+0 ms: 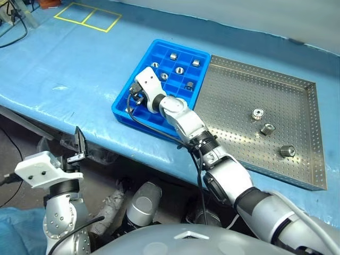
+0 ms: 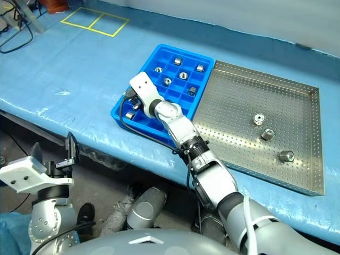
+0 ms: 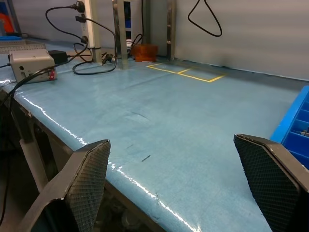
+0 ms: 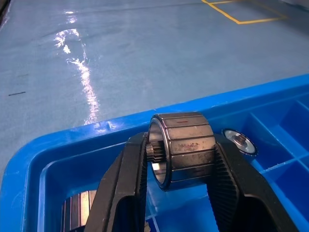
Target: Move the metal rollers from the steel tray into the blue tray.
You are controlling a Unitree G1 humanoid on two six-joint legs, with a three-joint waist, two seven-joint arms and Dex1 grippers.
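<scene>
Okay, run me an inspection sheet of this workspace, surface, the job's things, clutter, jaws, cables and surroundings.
Surface: bench under a blue cover, yellow taped rectangle at its far left.
Job's things: steel tray holds three metal rollers; blue tray beside it holds several more, each in its own compartment.
Clutter: nothing seen on the cover near the trays.
Grippers: right gripper over the blue tray's near left corner, jaws shut on a roller; left gripper off the bench's near edge, jaws open, empty.
Cables: black leads by a grey box at the bench's far end.
Surroundings: grey wall behind.
</scene>
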